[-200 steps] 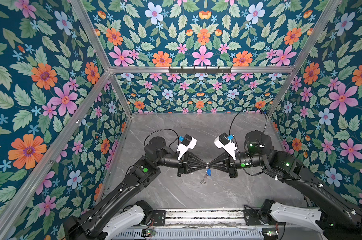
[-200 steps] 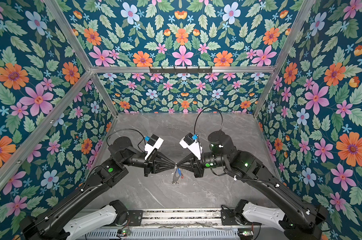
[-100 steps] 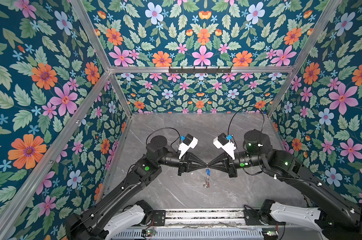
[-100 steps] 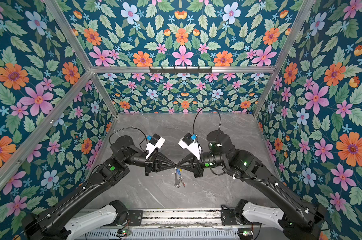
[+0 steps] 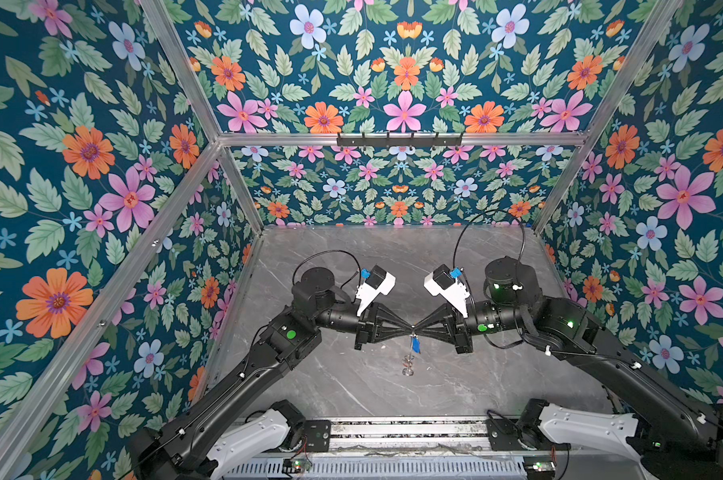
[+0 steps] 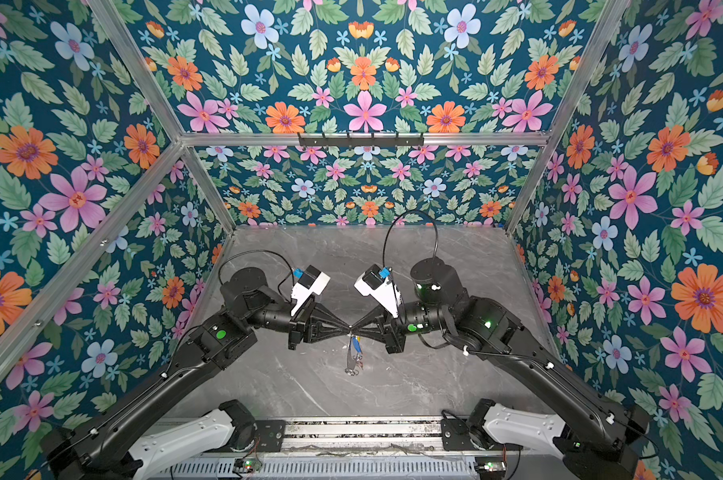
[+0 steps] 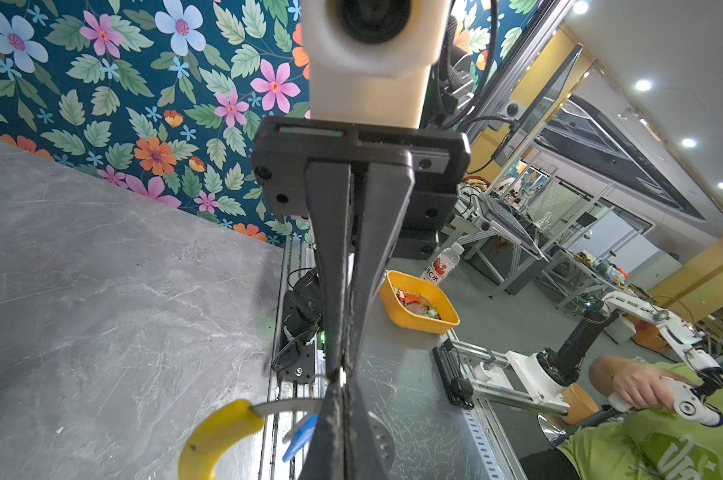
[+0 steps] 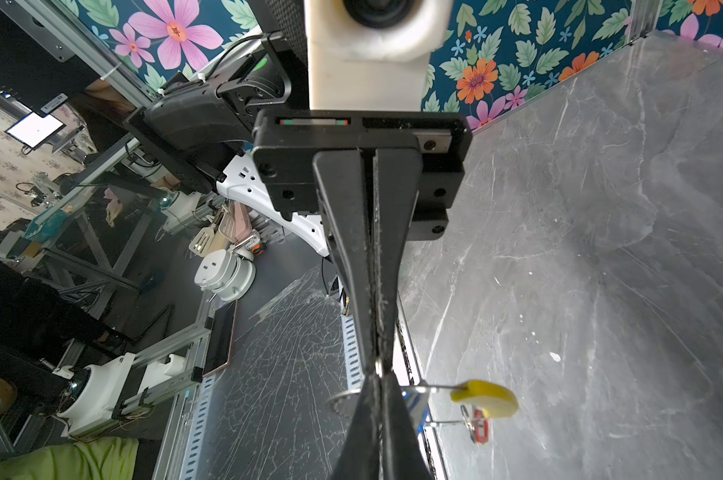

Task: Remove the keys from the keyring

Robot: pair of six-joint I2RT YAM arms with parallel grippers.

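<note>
Above the middle of the grey table my left gripper (image 5: 409,328) and right gripper (image 5: 415,327) meet tip to tip. Both are shut on a small silvery split ring (image 7: 341,376) at the top of the bunch. Below them hangs the keyring (image 7: 287,407), a thin grey ring with a yellow arc (image 7: 214,436). The same arc (image 8: 485,400) shows in the right wrist view. The blue tag (image 5: 415,345) hangs just under the tips. The red tag (image 8: 480,430) and silvery key parts (image 5: 407,368) dangle lower. My fingers (image 7: 330,432) hide where the ring passes.
Flowered walls close in the table (image 5: 351,266) on three sides, and a metal rail (image 5: 393,432) runs along its front edge. Outside the cell stand an orange bin (image 7: 418,303) of small parts and a person in green (image 7: 642,428).
My left gripper's jaws have closed fully at the meeting point. Both arms and the hanging bunch have barely moved.
</note>
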